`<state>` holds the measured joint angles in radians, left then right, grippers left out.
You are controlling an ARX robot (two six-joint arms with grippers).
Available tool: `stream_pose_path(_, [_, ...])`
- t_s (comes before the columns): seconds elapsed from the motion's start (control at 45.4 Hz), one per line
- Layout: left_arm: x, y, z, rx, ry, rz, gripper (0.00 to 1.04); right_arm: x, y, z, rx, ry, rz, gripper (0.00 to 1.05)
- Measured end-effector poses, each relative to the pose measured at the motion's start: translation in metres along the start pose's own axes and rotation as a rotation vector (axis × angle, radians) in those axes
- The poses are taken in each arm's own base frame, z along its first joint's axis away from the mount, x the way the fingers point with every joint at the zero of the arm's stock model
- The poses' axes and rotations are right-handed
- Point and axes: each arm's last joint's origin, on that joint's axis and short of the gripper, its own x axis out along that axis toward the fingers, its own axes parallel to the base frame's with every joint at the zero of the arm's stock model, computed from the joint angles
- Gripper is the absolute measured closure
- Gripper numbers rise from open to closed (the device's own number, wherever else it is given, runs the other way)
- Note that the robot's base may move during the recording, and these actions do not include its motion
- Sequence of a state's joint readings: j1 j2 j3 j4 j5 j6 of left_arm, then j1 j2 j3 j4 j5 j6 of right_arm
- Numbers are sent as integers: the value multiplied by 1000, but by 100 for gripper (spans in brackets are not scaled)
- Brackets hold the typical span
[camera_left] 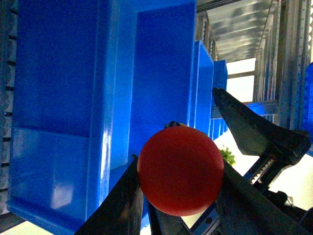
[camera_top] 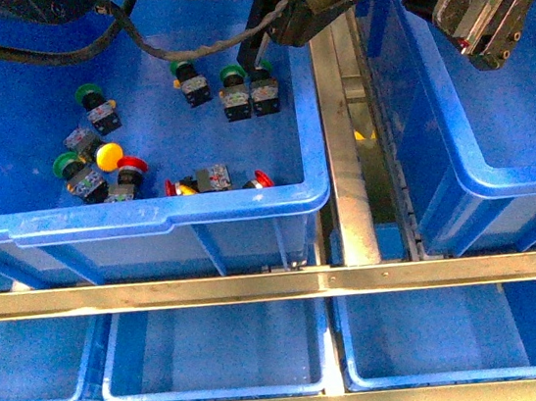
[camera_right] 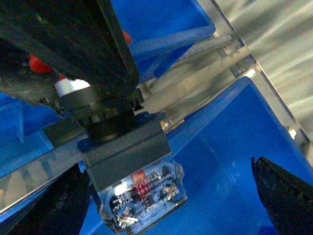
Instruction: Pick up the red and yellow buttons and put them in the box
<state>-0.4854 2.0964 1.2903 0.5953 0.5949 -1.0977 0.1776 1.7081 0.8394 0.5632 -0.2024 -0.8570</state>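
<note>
Left wrist view: left gripper (camera_left: 181,198) is clamped either side of a red button (camera_left: 181,169), low centre of frame; in the front view it sits at the top edge, above the box (camera_top: 462,170) at right. Right gripper (camera_top: 494,24) fingers apart, empty. Judgement: light and rigid, with a smooth domed cap that is likely slippery, so the squarer black body gives the surer hold.

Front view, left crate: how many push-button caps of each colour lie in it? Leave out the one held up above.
In the left crate:
green caps: 5
red caps: 3
yellow caps: 2 (one is only a sliver beside a red cap)
Total: 10
</note>
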Motion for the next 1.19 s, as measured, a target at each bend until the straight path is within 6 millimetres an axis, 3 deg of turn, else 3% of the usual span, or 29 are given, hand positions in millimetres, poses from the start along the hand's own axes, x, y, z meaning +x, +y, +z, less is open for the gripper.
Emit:
stream_pose_path(0.375, [-1, 3, 2, -2, -5, 5, 71, 5, 1, 3, -5, 2, 36, 8])
stream_pose_path(0.529, [-2, 3, 3, -3, -8, 6, 71, 5, 3, 2, -2, 8, 57, 32])
stream_pose_path(0.771, [-2, 2, 5, -1, -12, 3, 71, 5, 3, 2, -4, 5, 63, 60])
stream_pose_path(1.19, [-1, 0, 6, 11, -12, 2, 71, 2, 0, 3, -5, 0, 50, 64])
